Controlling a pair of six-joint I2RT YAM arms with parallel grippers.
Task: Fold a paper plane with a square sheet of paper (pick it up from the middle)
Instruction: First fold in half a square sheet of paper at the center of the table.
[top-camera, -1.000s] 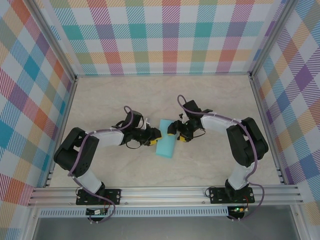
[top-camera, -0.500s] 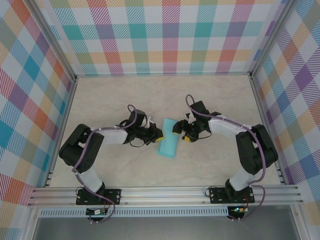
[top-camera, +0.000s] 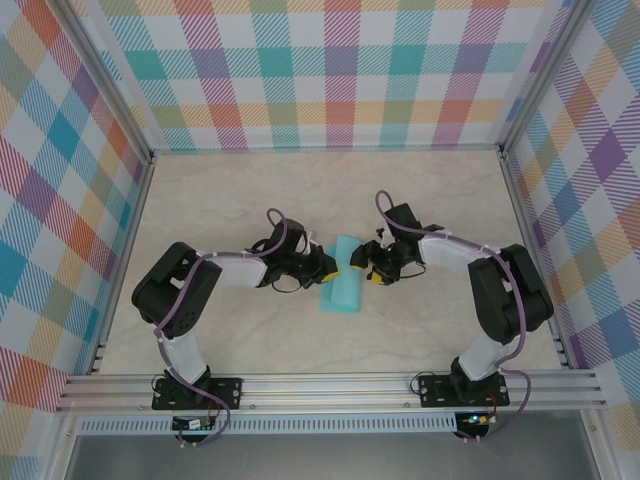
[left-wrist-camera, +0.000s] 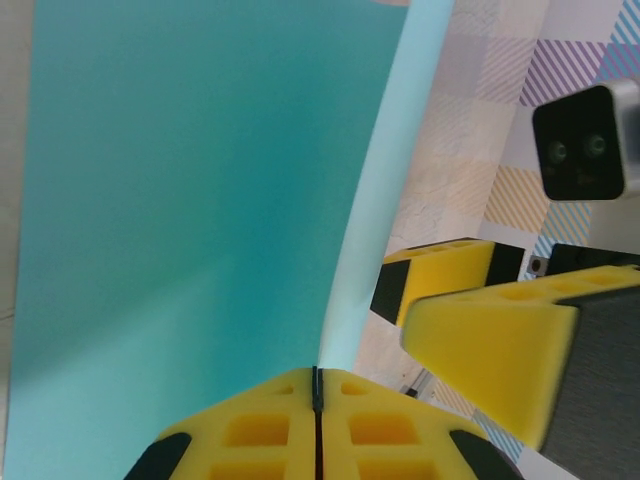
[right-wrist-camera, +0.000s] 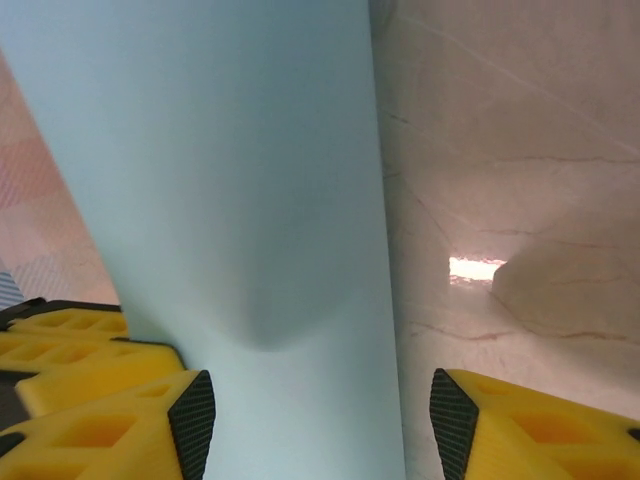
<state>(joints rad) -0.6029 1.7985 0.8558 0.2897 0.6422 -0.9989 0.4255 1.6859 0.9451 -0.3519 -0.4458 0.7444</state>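
Observation:
The square sheet of paper looks like a narrow teal rectangle at the table's middle, between both arms. My left gripper is shut on its left edge. In the left wrist view the sheet rises from the closed seam of the left gripper, curving up to a pale edge. My right gripper stands open at the sheet's upper right edge. In the right wrist view the pale sheet runs between the spread fingers of the right gripper, nearer the left finger. No paper plane shape shows.
The marble-patterned table is bounded by aluminium rails and plaid walls. The right gripper's yellow fingers sit close beside the sheet in the left wrist view. The left gripper's fingers show at the right wrist view's lower left.
My left gripper has shut on the sheet's edge and shifted right. The sheet has moved slightly right with it. The right gripper has drawn back a little to the right, its jaws narrowing slightly.

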